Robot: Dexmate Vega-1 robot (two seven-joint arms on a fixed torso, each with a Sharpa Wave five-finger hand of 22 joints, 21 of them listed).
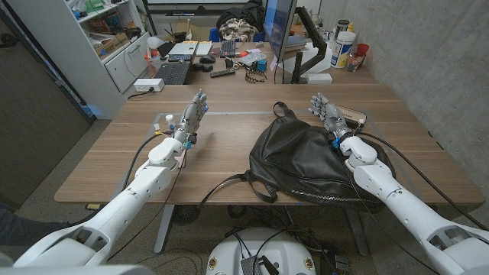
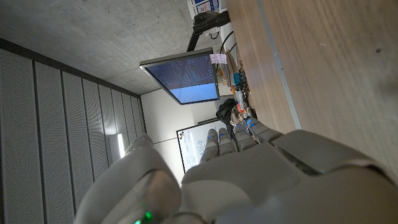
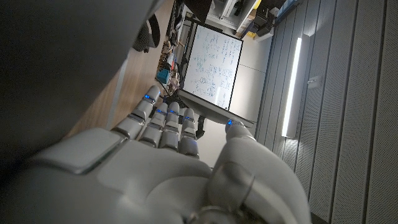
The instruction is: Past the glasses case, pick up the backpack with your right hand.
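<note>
We count one black backpack (image 1: 309,162) under our empty, straight-fingered right hand (image 1: 327,114), one glasses case (image 1: 352,116) beside it; left hand (image 1: 192,114) likewise empty.

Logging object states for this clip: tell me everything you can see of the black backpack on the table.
The backpack is black, with a soft, slightly glossy, leather-like look. It lies slumped on the wooden table, on the robot's right side, near the front edge. A top loop points toward the table's far side; thin black straps trail from its left side along the table's front edge. The right hand, fingers apart, shows over its far right part; whether it touches is unclear. The right forearm crosses above its right edge. A glasses case lies just behind the hand.
</note>
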